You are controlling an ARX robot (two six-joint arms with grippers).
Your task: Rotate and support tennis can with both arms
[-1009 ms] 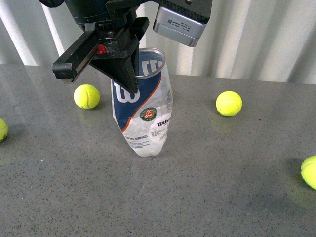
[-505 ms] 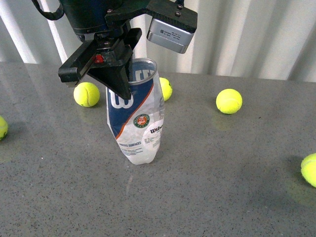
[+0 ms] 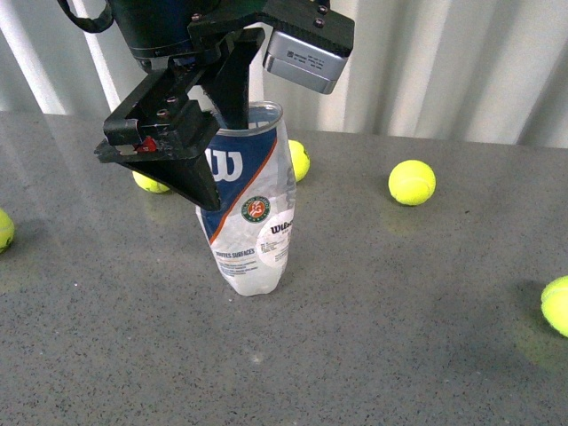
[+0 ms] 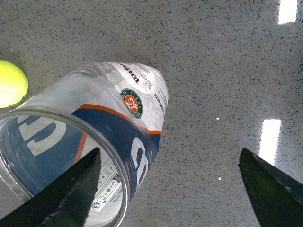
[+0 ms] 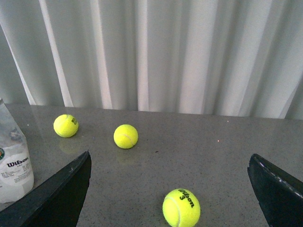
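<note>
The tennis can (image 3: 255,217) stands on the grey table (image 3: 399,346) with its open silver rim up, leaning a little. My left gripper (image 3: 206,133) hangs open at the can's top, one finger in front of the upper label and the other by the rim. In the left wrist view the can (image 4: 109,118) fills the lower left; one of the fingers (image 4: 71,194) crosses its mouth, and the left gripper (image 4: 170,189) grips nothing. My right gripper (image 5: 168,187) is open over the table, well apart from the can (image 5: 14,161) at the frame's edge.
Loose tennis balls lie around: one (image 3: 412,183) to the right, one (image 3: 298,160) behind the can, one (image 3: 147,184) half hidden by the left finger, and others at the table's edges (image 3: 4,231) (image 3: 557,306). A white curtain (image 3: 444,62) hangs behind.
The left gripper has turned at the can's top, its front finger dropping down and left over the label. The can first slid left, then settled slightly right and more upright.
</note>
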